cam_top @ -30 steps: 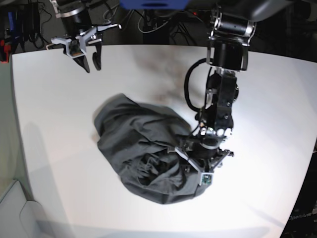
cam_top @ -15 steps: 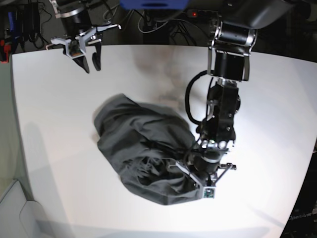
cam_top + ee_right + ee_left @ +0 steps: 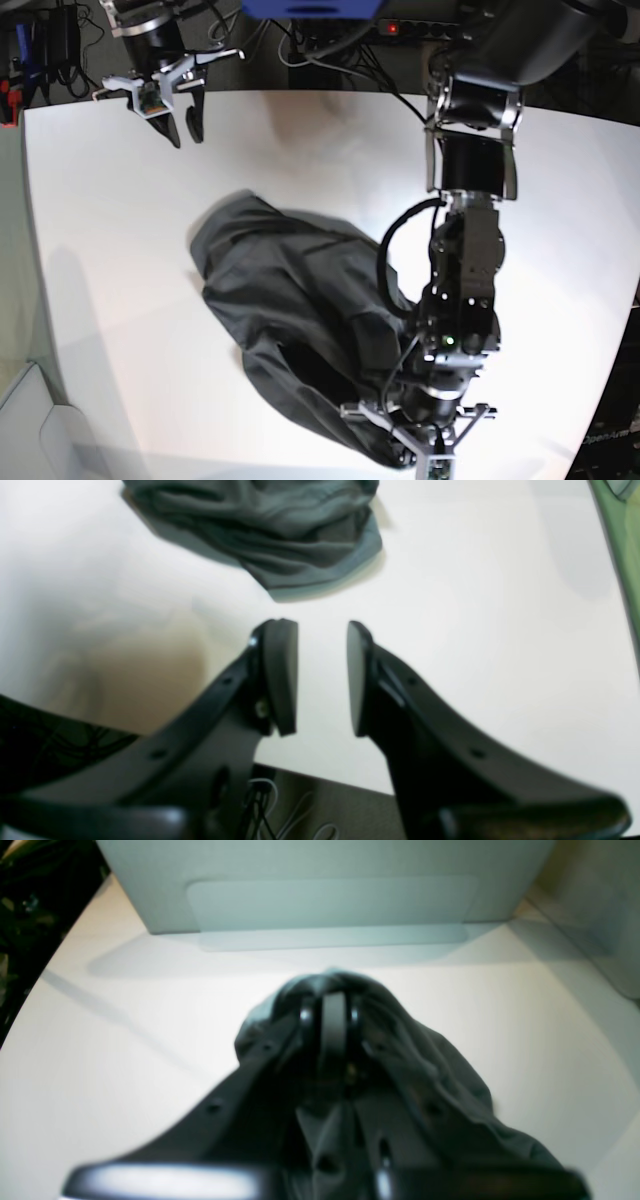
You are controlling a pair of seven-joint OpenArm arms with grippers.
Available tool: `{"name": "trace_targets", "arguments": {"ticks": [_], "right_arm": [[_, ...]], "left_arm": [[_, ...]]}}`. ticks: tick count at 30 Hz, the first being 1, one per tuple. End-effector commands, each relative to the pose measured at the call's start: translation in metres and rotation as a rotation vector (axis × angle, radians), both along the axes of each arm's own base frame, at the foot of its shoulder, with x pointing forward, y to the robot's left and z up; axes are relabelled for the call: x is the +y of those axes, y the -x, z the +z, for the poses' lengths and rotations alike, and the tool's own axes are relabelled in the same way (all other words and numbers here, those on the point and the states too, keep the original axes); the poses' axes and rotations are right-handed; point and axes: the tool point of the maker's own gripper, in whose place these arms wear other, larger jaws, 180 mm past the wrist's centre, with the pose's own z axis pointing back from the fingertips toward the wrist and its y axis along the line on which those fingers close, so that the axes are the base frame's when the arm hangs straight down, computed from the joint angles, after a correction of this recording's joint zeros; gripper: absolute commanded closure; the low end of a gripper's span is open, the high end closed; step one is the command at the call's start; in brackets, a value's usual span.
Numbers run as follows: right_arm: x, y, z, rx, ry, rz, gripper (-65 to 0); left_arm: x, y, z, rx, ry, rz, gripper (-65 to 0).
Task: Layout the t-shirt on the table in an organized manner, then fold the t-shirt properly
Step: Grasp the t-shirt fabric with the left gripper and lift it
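The dark grey t-shirt lies crumpled on the white table, stretched out toward the front edge. My left gripper is shut on the t-shirt's near end, close to that edge. In the left wrist view the fingers are pressed together, with t-shirt fabric draped around them. My right gripper hangs open and empty over the table's far left corner, well apart from the shirt. The right wrist view shows its fingers parted above bare table, with a t-shirt edge beyond them.
A pale grey bin stands beyond the table edge, ahead of the left gripper, and shows at the bottom left of the base view. Cables and dark gear crowd the space behind the table.
The left gripper has shut on the shirt and drawn it toward the front edge, stretching the heap longer. The right arm has stayed still.
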Motion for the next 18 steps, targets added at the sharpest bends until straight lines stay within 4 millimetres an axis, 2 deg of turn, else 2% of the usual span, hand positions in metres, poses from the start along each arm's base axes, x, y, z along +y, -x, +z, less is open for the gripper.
{"name": "trace_targets", "arguments": {"ticks": [1,3,11,14,18], "right_arm": [[0.0,-0.001,0.008,-0.032,-0.003,0.004,-18.1],[0.0,-0.001,0.008,-0.032,-0.003,0.004,-18.1],[0.0,-0.001,0.008,-0.032,-0.003,0.004,-18.1],[0.0,-0.001,0.008,-0.032,-0.003,0.004,-18.1],[0.0,-0.001,0.008,-0.032,-0.003,0.004,-18.1]], "left_arm": [[-0.008,-0.005,0.041,-0.106,0.024,-0.009,-0.6],[-0.013,-0.006,0.045,-0.113,0.035,-0.013,-0.6],[-0.018,-0.019,0.088,-0.191,0.034,-0.023,-0.6],[-0.03,-0.029,0.09,-0.174,0.049,-0.039,-0.6],[-0.047,-0.037,0.107,-0.188,0.055,-0.069,-0.6]]}}
